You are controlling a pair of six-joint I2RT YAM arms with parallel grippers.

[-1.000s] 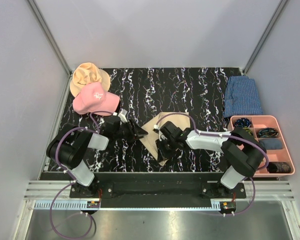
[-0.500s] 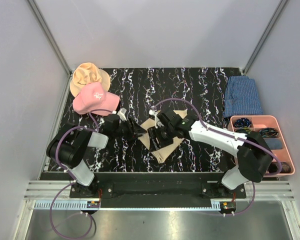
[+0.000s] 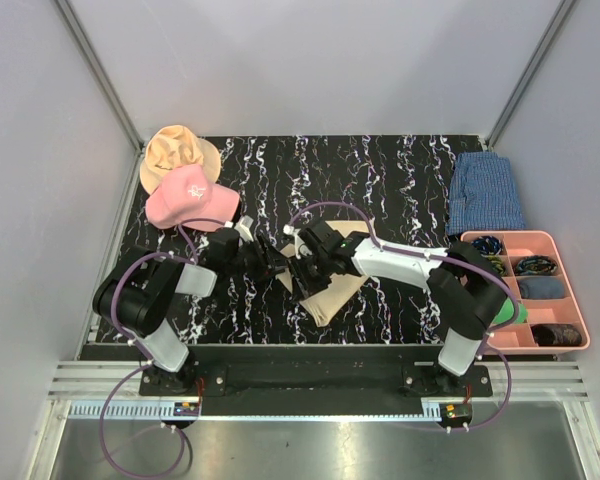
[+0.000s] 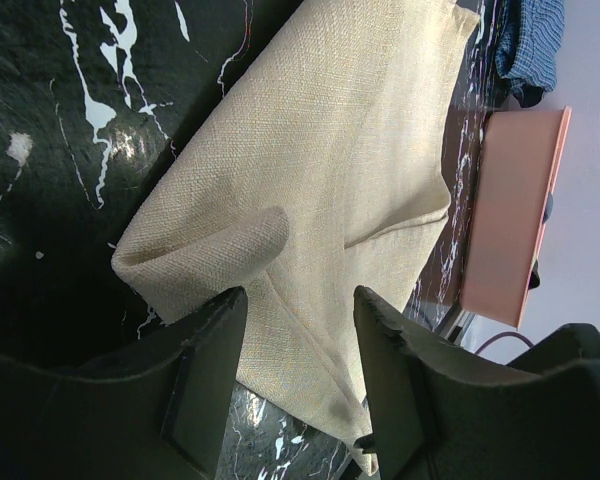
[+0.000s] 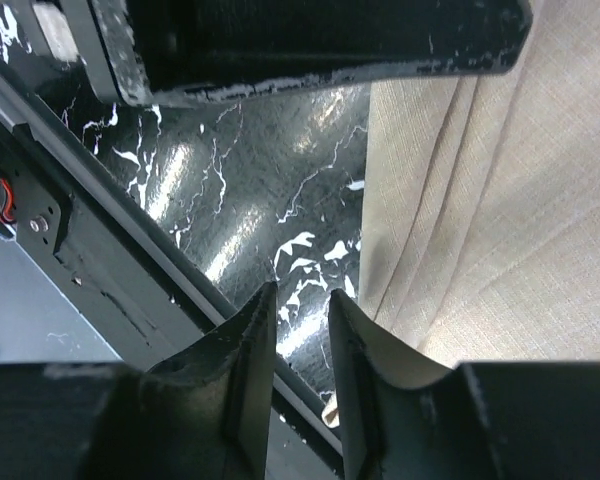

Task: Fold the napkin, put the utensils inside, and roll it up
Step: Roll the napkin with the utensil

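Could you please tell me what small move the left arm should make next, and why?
Probably lower the left end effector and close it on the folded corner of the napkin: it hangs open astride that corner, and the right end effector beside the napkin's edge holds nothing.

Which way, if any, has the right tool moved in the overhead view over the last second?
Yes: the right tool moved left, farther from the pink tray.
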